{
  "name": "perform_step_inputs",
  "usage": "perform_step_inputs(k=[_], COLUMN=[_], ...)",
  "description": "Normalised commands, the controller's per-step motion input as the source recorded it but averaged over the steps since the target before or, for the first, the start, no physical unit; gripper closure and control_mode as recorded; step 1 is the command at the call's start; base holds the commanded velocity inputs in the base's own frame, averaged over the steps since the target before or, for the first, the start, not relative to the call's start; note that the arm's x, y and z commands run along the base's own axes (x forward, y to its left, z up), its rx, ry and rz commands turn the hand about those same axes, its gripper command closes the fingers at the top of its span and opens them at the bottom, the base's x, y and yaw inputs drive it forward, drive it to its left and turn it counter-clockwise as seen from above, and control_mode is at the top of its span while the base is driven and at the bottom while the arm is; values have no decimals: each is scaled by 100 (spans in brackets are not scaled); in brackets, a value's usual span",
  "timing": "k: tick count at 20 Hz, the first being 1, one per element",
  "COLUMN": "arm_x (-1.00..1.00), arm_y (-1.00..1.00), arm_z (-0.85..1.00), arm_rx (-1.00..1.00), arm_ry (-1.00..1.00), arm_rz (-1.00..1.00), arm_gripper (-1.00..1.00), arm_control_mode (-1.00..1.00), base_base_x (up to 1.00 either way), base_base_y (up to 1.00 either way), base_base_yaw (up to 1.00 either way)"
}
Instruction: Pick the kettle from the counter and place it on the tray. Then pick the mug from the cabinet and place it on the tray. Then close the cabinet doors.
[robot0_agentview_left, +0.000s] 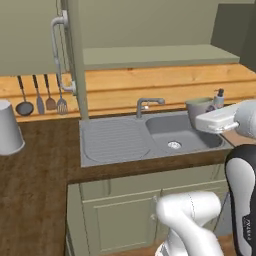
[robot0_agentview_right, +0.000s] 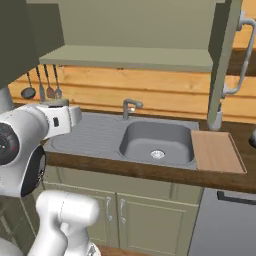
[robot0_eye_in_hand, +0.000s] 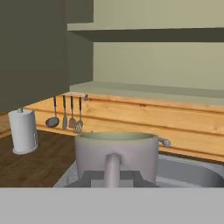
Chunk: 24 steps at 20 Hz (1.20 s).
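Note:
My gripper (robot0_eye_in_hand: 112, 176) is shut on the handle of the mug (robot0_eye_in_hand: 117, 153), a dull grey mug with a greenish inside that stands upright close in front of the hand. From the left base view the mug (robot0_agentview_left: 198, 106) hangs over the right end of the sink (robot0_agentview_left: 165, 131), with the gripper (robot0_agentview_left: 201, 120) just right of it. The tray (robot0_agentview_right: 217, 150), a pale wood board, lies bare on the counter (robot0_agentview_right: 150, 172) right of the sink. Both cabinet doors (robot0_agentview_right: 226, 60) (robot0_agentview_left: 75, 60) stand open, and the cabinet shelf (robot0_agentview_right: 130, 57) is bare. The kettle just shows at the right edge of the right base view.
A faucet (robot0_agentview_left: 148, 104) rises behind the sink and a soap dispenser (robot0_agentview_left: 218, 98) stands at its right. A ribbed drainboard (robot0_agentview_left: 112, 140) lies left of the basin. A paper towel roll (robot0_agentview_left: 9, 127) and hanging utensils (robot0_agentview_left: 40, 95) are at the left.

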Motion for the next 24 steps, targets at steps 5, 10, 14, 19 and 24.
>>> perform_step_inputs(k=[5,10,14,19,24], arm_x=[0,0,0,0,0], arm_y=[0,0,0,0,0], arm_z=[0,0,0,0,0], arm_rx=[0,0,0,0,0], arm_ry=[0,0,0,0,0], arm_rz=[0,0,0,0,0], arm_gripper=[100,100,100,100,100], arm_control_mode=[100,100,100,100,100], base_base_x=[-79,-31,-12,-4,38], base_base_y=[-58,-97,-100,-99,-76], base_base_yaw=[-1,-8,-5,-1,0])
